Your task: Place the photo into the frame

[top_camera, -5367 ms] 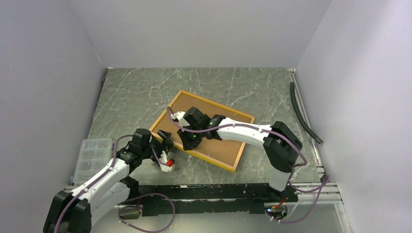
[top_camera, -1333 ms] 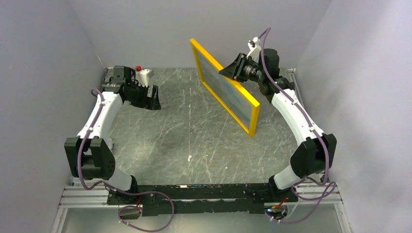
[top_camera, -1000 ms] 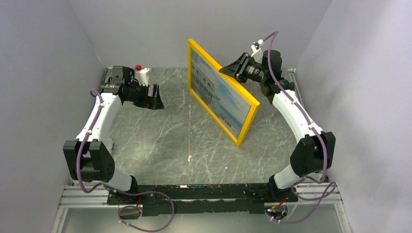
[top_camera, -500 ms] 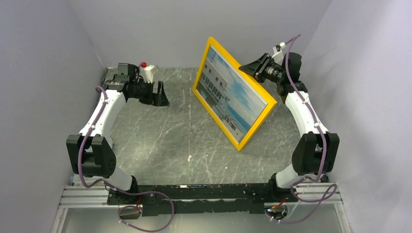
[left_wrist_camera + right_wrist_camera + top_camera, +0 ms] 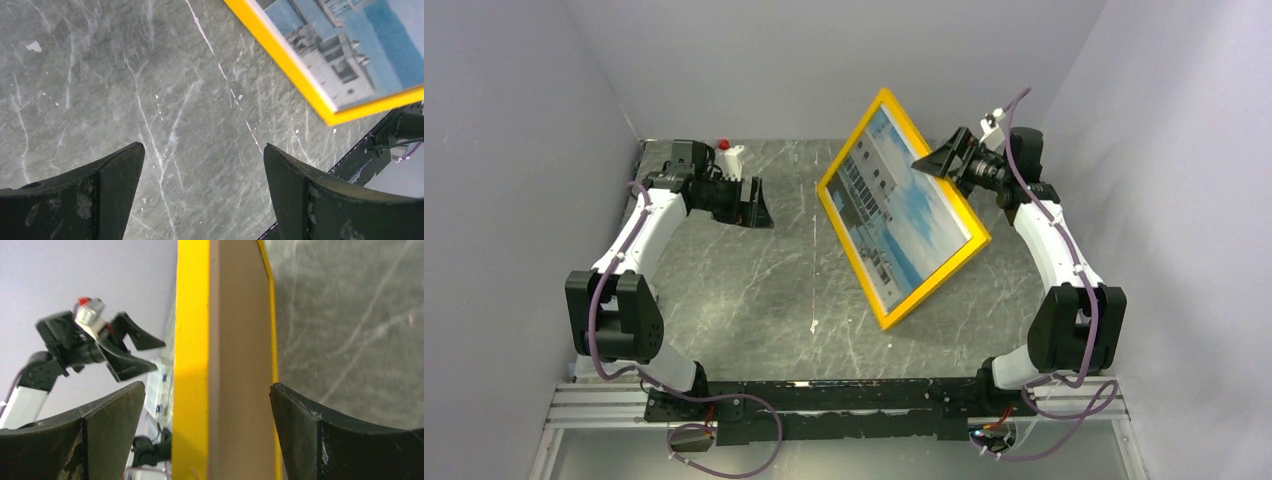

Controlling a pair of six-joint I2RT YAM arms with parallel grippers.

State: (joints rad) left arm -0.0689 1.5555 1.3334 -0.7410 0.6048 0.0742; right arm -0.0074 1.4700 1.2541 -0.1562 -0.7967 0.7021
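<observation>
Nearness favours the right gripper [image 5: 927, 160]: the bright yellow-orange thin-railed picture frame [image 5: 934, 280], paper photo [image 5: 904, 205] of a white building inside, tilts over the grey marbled table [image 5: 754, 290], its long upper rail between those wide-spread jaws; the left gripper [image 5: 754, 208], equally wide, empty, hovers well apart leftward.

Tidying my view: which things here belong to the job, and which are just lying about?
Job: frame; photo inside it; right gripper open around its edge; left gripper open over the table.
Lying about: white fleck on the table.
</observation>
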